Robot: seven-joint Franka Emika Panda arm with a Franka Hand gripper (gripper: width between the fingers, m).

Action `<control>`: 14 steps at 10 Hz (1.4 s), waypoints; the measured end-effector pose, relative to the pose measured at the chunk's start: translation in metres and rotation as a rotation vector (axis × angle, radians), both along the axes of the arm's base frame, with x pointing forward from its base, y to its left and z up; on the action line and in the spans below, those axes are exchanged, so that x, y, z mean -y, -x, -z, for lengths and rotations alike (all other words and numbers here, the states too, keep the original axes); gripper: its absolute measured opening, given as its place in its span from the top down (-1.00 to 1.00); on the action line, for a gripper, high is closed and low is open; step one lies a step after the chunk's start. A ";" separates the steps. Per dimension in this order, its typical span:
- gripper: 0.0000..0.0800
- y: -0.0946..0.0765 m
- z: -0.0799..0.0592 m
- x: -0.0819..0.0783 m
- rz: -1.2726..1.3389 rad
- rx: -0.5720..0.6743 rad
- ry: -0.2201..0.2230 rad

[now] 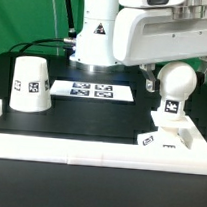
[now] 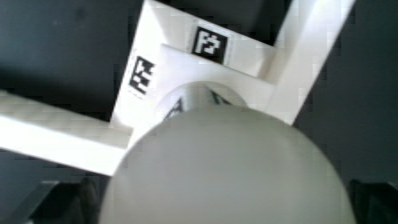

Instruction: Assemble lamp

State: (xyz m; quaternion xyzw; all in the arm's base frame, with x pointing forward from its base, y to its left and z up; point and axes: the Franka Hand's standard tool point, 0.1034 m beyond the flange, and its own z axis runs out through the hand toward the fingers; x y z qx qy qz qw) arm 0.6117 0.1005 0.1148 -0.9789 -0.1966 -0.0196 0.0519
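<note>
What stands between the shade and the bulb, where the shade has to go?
Only the marker board lies flat on the table between the shade and the bulb. The gripper hangs over the bulb, a finger on each side.

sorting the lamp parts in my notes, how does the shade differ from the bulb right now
The shade is a tapered cup, wide end down; the bulb is round-topped on a narrower neck. The shade stands alone at the exterior view's left; the bulb sits on the square base at its right. The hand is over the bulb, far from the shade. Both are white, upright and tagged.
</note>
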 end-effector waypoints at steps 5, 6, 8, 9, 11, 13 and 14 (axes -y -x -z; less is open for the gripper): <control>-0.75 0.000 0.000 0.001 -0.212 0.023 0.038; -0.75 0.000 0.000 0.001 -0.210 0.022 0.038; -0.44 0.000 0.000 0.002 -0.201 0.022 0.037; -0.44 0.000 0.000 0.002 -0.182 0.020 0.037; -0.44 0.000 0.000 0.002 -0.100 0.014 0.027; -0.44 -0.001 0.000 0.005 0.134 0.000 0.005; -0.44 -0.001 0.000 0.005 0.252 -0.011 -0.003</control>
